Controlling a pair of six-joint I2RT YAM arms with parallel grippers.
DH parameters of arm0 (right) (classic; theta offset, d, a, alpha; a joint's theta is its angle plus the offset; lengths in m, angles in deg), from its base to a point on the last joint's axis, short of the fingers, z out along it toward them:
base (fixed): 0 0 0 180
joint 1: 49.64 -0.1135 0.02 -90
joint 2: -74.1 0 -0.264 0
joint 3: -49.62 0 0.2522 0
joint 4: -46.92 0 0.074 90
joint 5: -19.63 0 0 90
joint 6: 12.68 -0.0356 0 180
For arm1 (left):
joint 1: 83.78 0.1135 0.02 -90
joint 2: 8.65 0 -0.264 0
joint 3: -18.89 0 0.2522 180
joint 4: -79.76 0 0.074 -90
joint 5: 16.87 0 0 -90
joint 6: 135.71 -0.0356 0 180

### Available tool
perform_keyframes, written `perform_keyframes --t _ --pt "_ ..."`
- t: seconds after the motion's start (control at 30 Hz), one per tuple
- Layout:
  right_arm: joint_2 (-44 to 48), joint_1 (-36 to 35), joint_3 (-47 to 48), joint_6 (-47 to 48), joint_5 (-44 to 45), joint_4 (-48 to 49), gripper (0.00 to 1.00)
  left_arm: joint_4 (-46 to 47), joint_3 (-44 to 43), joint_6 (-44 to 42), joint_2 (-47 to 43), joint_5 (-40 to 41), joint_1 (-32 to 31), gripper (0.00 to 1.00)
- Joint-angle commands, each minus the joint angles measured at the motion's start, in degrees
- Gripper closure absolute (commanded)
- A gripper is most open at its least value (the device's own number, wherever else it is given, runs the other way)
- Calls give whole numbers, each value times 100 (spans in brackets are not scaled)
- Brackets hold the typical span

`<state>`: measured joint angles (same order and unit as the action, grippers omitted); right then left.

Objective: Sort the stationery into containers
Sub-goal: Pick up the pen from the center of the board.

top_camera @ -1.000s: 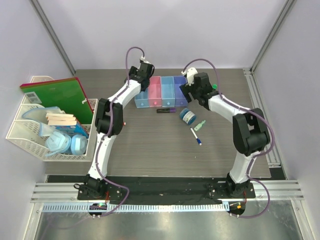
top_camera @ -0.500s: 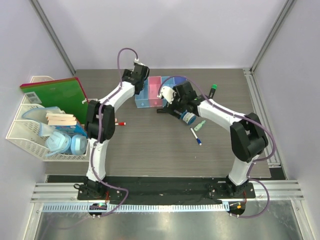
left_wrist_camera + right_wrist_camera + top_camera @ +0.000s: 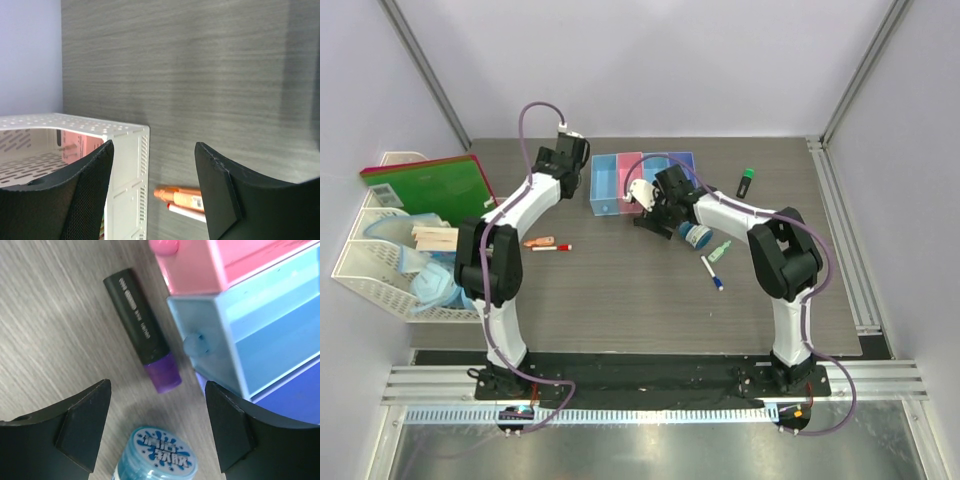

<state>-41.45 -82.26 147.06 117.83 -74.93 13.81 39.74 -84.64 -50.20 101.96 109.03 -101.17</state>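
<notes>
Four joined bins stand at the back: light blue, pink, light blue, purple-blue. My right gripper is open and empty, low over a black highlighter with a purple end that lies in front of the bins. A round blue jar lies on its side just beside it. A green-white bottle and a blue-capped marker lie to the right. A green-capped highlighter lies at the back right. My left gripper is open and empty, left of the bins. A red-capped marker lies on the table.
A white mesh organiser at the left edge holds a green notebook and wooden sticks. Its corner shows in the left wrist view. An orange pen lies beside the red-capped marker.
My right gripper moved left and came down from beside the bins to over the purple-ended highlighter. My left arm swung left, away from the bins, uncovering the orange pen and red-capped marker.
</notes>
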Motion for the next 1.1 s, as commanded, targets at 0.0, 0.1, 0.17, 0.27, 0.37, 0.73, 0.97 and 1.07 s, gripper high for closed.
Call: perform_keyframes --t 0.0,0.1,0.17,0.27,0.37,0.73,0.97,1.07 --pt "-91 -7 359 159 8 72 19 297 267 18 -364 -109 -2 33" --pt "-231 -7 351 255 -71 11 19 288 452 -8 -496 -136 33 33" --pt "-363 -7 351 352 -98 -33 19 280 584 -17 -619 -206 60 33" --pt "-512 -7 377 484 -151 -121 19 271 760 -34 -794 -259 86 33" --pt "-644 1 465 528 -212 -165 19 262 935 -61 -944 -285 104 34" --pt "-1163 37 1018 756 -862 -1219 41 174 1366 27 -1392 -320 113 33" --pt "-1330 19 1195 862 -1205 -1957 75 95 1472 45 -1542 -391 113 33" --pt "-1164 -7 1081 818 -1241 -2107 89 42 1489 18 -1586 -592 113 34"
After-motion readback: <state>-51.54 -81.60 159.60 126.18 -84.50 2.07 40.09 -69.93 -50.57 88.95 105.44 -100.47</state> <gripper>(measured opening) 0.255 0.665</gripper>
